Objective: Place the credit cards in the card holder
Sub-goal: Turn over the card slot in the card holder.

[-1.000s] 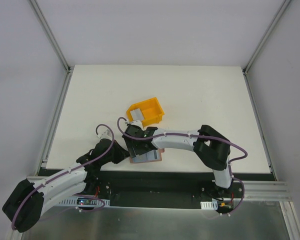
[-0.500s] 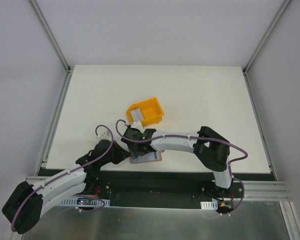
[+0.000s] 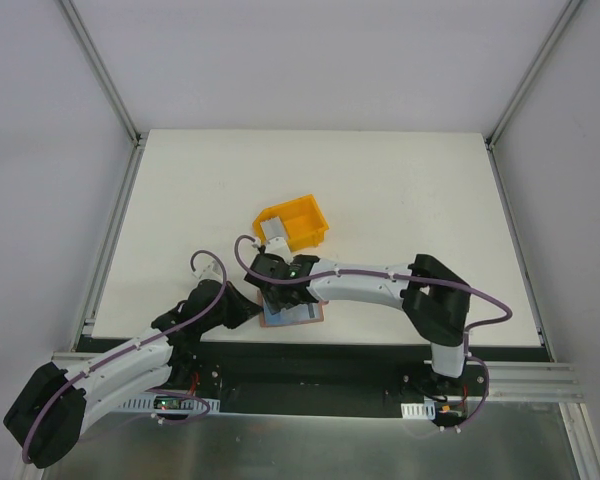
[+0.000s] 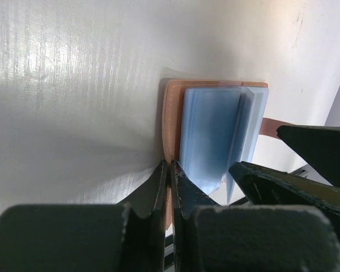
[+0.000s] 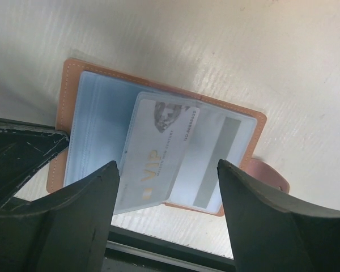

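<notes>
Found card holder (image 5: 72, 90) lying open at near edge of table (image 3: 380, 180), with a tilted credit card (image 5: 153, 153) reading "VIP" in gold on its clear sleeves. Noted left gripper (image 4: 169, 182) clamped on the leather rim, right gripper (image 5: 167, 170) above with jaws wide apart.

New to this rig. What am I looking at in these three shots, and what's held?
A robot's left arm and right arm are bolted at the near edge of a table, each ending in a two-finger gripper. The wide picture is from a fixed camera overhead. The other two come from a camera on each wrist, so the dark shapes there are that arm's fingers. On the table: a yellow bin with a pale card in it, and an open brown card holder. The left gripper pinches the holder's edge. The right gripper is open above it, holding nothing. A VIP card lies tilted on the holder's clear sleeves.
</notes>
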You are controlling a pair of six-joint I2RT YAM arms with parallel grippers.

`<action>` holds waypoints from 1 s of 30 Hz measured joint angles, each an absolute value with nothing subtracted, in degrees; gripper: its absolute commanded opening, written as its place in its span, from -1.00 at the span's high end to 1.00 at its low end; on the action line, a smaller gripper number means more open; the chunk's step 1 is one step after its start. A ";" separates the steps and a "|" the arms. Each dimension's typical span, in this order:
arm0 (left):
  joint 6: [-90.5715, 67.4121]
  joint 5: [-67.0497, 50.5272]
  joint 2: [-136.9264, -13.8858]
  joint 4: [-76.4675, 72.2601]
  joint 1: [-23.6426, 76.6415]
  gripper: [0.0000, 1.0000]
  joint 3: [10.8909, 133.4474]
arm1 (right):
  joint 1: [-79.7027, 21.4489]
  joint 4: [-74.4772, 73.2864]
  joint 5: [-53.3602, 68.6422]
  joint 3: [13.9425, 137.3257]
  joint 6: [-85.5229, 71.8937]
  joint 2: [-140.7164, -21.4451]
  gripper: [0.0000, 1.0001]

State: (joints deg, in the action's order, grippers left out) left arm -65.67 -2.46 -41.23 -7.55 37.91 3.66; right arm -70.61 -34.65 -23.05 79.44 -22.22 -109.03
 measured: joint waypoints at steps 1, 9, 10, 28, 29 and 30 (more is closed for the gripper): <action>-65.69 -2.46 -41.23 -7.60 37.91 1.00 3.64 | -70.61 -34.85 -23.33 79.44 -22.24 -108.75 -0.43; -66.02 -2.46 -41.23 -7.81 37.91 1.00 3.44 | -70.61 -35.70 -24.60 78.41 -22.39 -106.91 -0.43; -66.02 -2.44 -41.23 -7.81 37.91 1.00 3.42 | -70.61 -35.77 -24.75 78.08 -22.44 -106.39 -0.43; -66.48 -2.44 -42.41 -8.29 37.91 1.00 3.36 | -69.32 -37.12 -26.81 70.57 -24.14 -99.26 -0.43; -66.48 -2.44 -42.44 -8.29 37.91 1.00 3.36 | -69.19 -37.15 -26.81 70.37 -24.21 -99.20 -0.43; -66.50 -2.44 -42.48 -8.32 37.91 1.00 3.36 | -69.06 -37.12 -26.81 70.24 -24.25 -99.11 -0.43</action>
State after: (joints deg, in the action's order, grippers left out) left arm -66.50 -2.44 -42.48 -8.32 37.91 3.36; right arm -69.06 -37.12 -26.81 70.24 -24.25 -99.11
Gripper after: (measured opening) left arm 0.007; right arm 0.715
